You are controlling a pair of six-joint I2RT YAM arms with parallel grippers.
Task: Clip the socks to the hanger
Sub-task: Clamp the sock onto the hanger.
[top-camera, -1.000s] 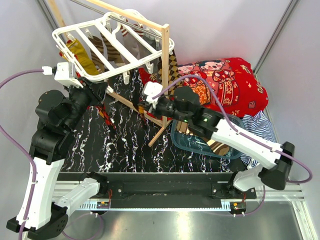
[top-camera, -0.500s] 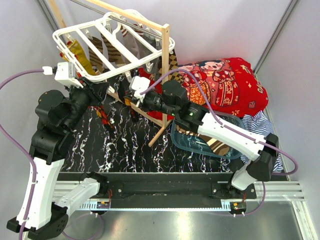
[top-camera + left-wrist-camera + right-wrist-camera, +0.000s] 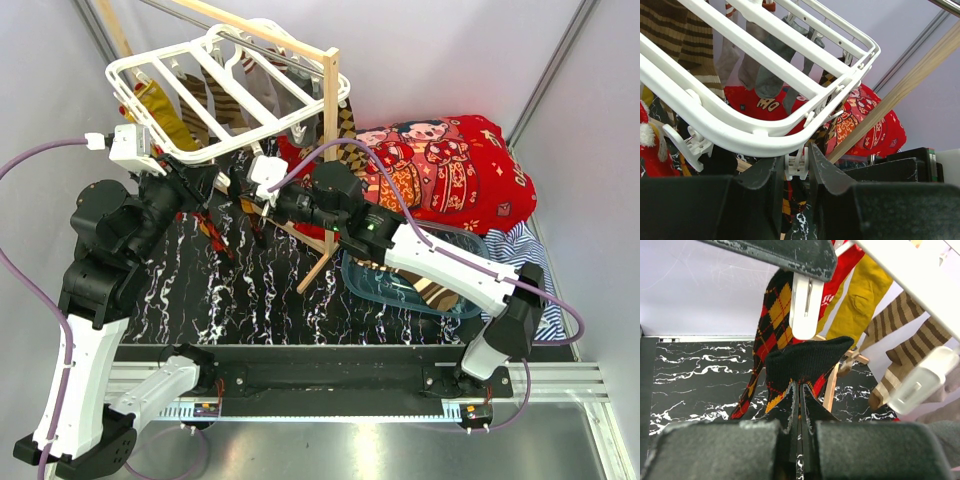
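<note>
Left gripper (image 3: 799,159): closed on a small white clip (image 3: 796,169) that dangles under the near corner of the frame, one black finger pressed to each side of it.
Right gripper (image 3: 800,390): jaws pinched tight on the black cuff of a red-black-yellow argyle sock (image 3: 802,357), lifted just below the frame and close to the left gripper.
Hanger (image 3: 225,95): white plastic drying frame with parallel bars, tilted above the far-left part of the table, up against the bare-wood rack (image 3: 330,130).
Under the hanger: a mustard yellow sock (image 3: 865,300), brown-and-cream striped socks (image 3: 900,325) and a second argyle sock (image 3: 771,310) hang below its bars, the last just behind the held cuff.
Right arm (image 3: 440,260): stretched from its base at the near right across to the frame.
Backdrop: a red cartoon-figure blanket (image 3: 450,160) heaped at the far right, with a teal tray (image 3: 372,283) in front of it on the black marbled table (image 3: 260,300).
</note>
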